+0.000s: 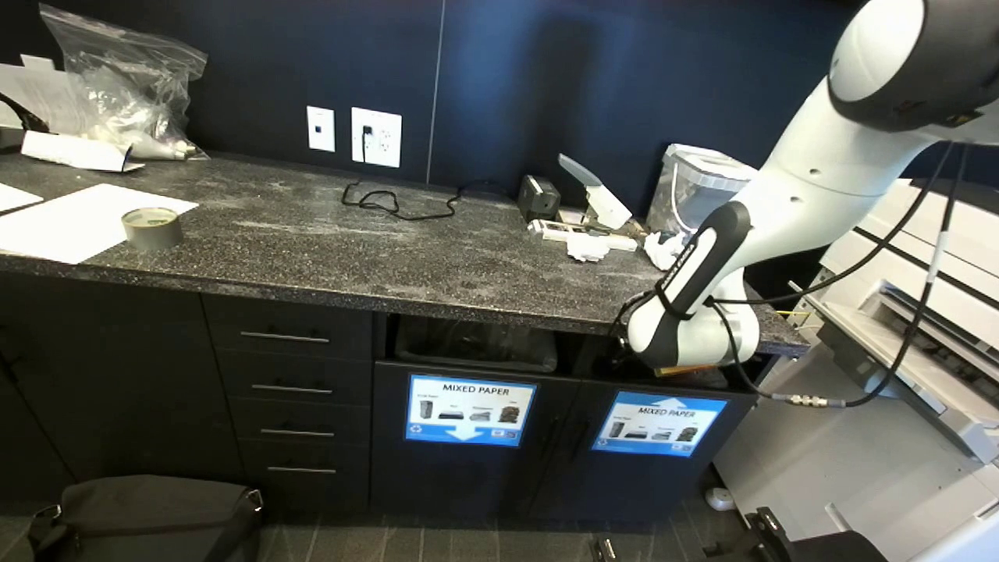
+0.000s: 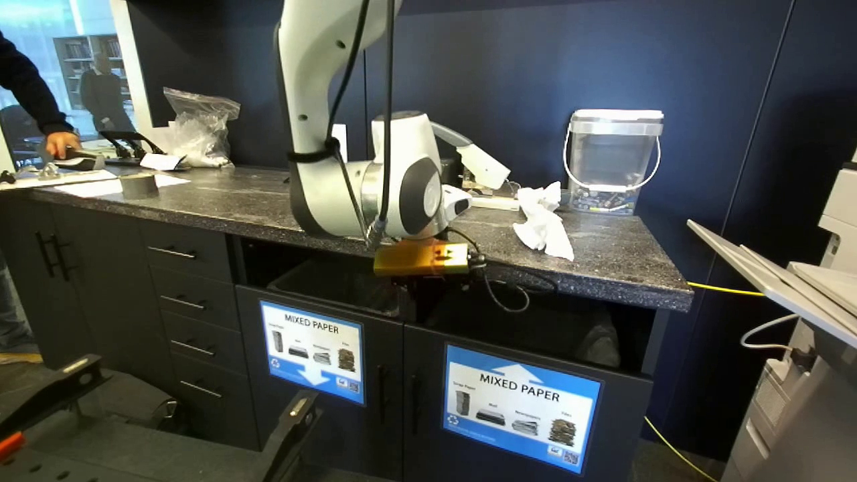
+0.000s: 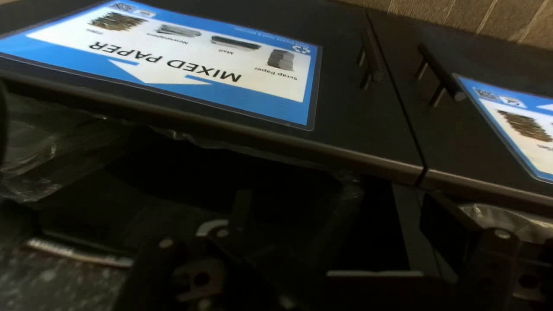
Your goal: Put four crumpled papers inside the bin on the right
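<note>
One white crumpled paper (image 1: 587, 247) lies on the dark counter. More crumpled white paper (image 1: 663, 251) lies to its right, partly behind my arm; it also shows near the counter's front edge in an exterior view (image 2: 543, 224). The right bin (image 2: 599, 345) sits in the cabinet opening under the counter; its inside is dark. Its clear liner shows in the wrist view (image 3: 30, 160). My gripper (image 3: 345, 231) is open, with no paper seen between its fingers, at the bin opening near the divider between the two bins. In one exterior view it is mostly hidden by my arm.
The counter (image 1: 437, 265) overhangs the bin openings. The left bin (image 1: 476, 343) stands beside the right one. A stapler-like tool (image 1: 605, 207) and a clear bucket (image 2: 612, 157) stand behind the papers. A printer (image 1: 866, 421) stands at the right. A person's hand (image 2: 63, 144) shows far left.
</note>
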`<state>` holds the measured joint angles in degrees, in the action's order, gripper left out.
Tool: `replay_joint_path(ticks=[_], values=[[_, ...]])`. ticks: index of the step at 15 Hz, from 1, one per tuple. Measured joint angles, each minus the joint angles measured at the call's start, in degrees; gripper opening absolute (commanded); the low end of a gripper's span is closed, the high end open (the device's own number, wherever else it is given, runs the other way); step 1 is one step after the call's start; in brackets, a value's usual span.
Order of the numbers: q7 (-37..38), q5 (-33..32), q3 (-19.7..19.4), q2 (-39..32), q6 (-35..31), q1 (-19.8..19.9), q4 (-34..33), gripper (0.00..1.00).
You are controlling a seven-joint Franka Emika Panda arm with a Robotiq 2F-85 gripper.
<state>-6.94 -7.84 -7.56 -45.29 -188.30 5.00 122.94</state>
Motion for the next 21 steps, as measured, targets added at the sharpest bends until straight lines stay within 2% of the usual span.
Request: replay_joint_path(ticks=[3,6,11,16,21], values=[[-1.5,-0.7,0.0,6.9,10.8,-0.2,1.5,1.0],[-2.1,-0.7,0.2,12.2,18.5,-0.3,1.5,1.0],[-2.2,-0.1,1.3,17.3,22.9,0.1,-2.9,1.0],[-1.3,4.2,3.7,15.7,26.0,1.2,-11.2,1.0],[5.3,6.8,4.2,7.7,29.9,0.6,-23.1,1.0]])
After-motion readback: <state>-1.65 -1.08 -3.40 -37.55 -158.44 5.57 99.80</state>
